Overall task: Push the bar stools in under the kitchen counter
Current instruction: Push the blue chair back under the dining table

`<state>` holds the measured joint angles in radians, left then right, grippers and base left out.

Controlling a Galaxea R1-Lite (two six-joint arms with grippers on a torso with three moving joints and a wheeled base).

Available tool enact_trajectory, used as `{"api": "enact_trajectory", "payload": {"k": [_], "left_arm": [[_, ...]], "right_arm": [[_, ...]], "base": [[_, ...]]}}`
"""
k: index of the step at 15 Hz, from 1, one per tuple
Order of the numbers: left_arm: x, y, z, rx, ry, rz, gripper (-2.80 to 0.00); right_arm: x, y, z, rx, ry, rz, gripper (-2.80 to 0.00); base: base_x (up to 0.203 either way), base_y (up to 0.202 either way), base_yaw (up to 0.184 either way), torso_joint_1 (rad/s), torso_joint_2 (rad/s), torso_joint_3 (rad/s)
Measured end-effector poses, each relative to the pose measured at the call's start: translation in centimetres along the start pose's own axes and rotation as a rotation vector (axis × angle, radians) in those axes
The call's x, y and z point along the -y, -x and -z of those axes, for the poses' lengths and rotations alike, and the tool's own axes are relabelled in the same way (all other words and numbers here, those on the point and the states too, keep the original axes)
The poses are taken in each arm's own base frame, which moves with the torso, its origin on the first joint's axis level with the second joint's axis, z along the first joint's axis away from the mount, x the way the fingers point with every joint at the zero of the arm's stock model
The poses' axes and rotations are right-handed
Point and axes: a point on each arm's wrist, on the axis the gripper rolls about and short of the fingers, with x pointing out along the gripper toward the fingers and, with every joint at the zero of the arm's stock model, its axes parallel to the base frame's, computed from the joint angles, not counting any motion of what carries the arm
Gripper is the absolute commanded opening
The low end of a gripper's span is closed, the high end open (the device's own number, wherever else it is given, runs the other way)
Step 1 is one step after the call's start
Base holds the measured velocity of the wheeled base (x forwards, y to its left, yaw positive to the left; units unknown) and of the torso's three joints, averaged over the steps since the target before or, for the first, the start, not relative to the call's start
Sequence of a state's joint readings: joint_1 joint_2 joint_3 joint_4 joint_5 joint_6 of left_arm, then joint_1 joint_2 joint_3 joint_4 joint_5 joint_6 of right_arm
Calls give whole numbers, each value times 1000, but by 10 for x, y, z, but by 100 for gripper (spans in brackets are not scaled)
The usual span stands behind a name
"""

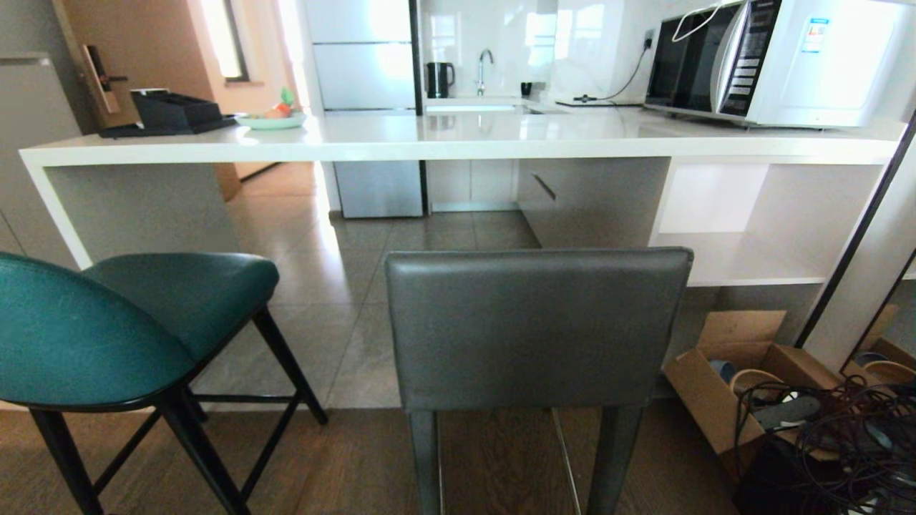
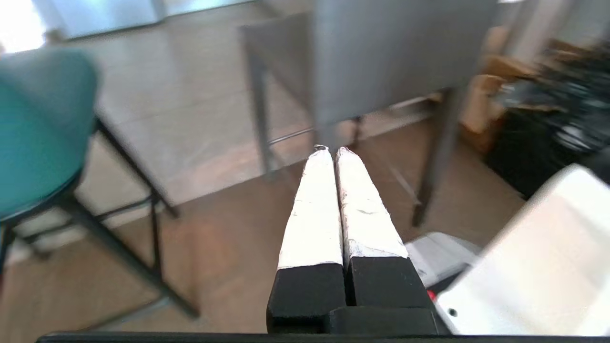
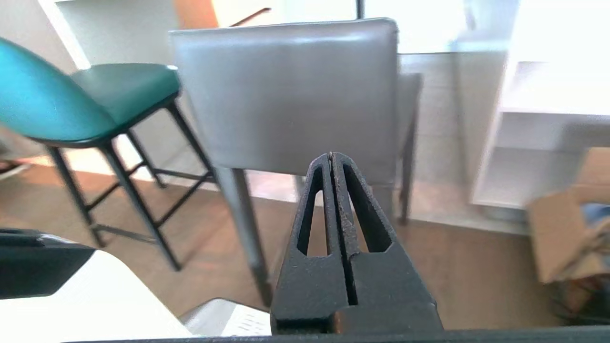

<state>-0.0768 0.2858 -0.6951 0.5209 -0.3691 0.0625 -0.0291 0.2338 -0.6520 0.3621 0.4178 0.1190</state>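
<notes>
In the head view, the kitchen counter (image 1: 458, 139) is stretching across the room, and both stools are standing on the near side of it, well short of its edge. The grey stool (image 1: 537, 325) is facing the counter's middle with its back to the camera; the teal stool (image 1: 122, 329) is sitting toward the counter's side-panel end. Neither arm is showing here.

In the left wrist view, the left gripper (image 2: 330, 150) is hanging with its taped fingers pressed together, gripping nothing, pointing at the grey stool's lower back, apart from it.

In the right wrist view, the right gripper (image 3: 331, 155) is likewise closed and empty, aiming at the grey backrest, not clearly touching.

By my reading, the approach is in hand and no push has started. The next move calls for contact on the grey backrest, then a straight drive toward the counter.
</notes>
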Motion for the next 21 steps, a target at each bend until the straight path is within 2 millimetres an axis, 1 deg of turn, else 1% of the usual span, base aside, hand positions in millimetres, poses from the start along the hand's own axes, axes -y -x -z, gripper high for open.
{"api": "enact_trajectory", "payload": {"k": [2, 3, 4, 5, 7, 8, 10, 11, 12, 13, 15, 17, 19, 21], "left_arm": [[1, -3, 2, -18, 35, -118, -280], [3, -3, 5, -16, 40, -151, -280], [5, -2, 10, -7, 33, -138, -280], [7, -1, 20, -4, 23, -102, -280], [8, -3, 46, -25, 19, -61, -280], [7, -6, 62, -38, 17, -65, -280], [3, -15, 94, -74, -3, -144, -280], [-1, -21, 105, -74, -15, -206, -280], [-4, -27, 112, -45, -32, -255, -280], [-7, -33, 118, -14, -47, -283, -280], [-10, -37, 120, 64, -52, -305, -280], [-10, -38, 123, 66, -10, -327, -280], [-11, -38, 124, 61, -6, -346, -280], [-12, -38, 125, 58, 0, -374, -280]], "right_arm": [[-3, 8, -4, -17, -4, 56, -280], [-4, 12, -4, -24, -7, 70, -280], [-5, 14, -4, -22, -6, 77, -280], [-5, 15, -4, -16, -5, 92, -280], [-1, 13, 2, -28, -1, 154, -280], [2, 10, 10, -54, 7, 175, -280], [8, 6, 39, -117, 47, 195, -280], [11, 6, 56, -141, 76, 202, -280], [13, 5, 71, -160, 97, 214, -280], [15, 5, 80, -163, 105, 249, -280], [19, 2, 93, -152, 110, 316, -280], [25, -4, 108, -159, 115, 336, -280], [30, -14, 120, -119, 152, 335, -280], [33, -19, 125, -64, 162, 335, -280]], "base": [[0, 0, 0, 0, 0, 0], [0, 0, 0, 0, 0, 0], [0, 0, 0, 0, 0, 0], [0, 0, 0, 0, 0, 0], [0, 0, 0, 0, 0, 0], [0, 0, 0, 0, 0, 0], [0, 0, 0, 0, 0, 0], [0, 0, 0, 0, 0, 0], [0, 0, 0, 0, 0, 0], [0, 0, 0, 0, 0, 0], [0, 0, 0, 0, 0, 0], [0, 0, 0, 0, 0, 0], [0, 0, 0, 0, 0, 0], [0, 0, 0, 0, 0, 0]]}}
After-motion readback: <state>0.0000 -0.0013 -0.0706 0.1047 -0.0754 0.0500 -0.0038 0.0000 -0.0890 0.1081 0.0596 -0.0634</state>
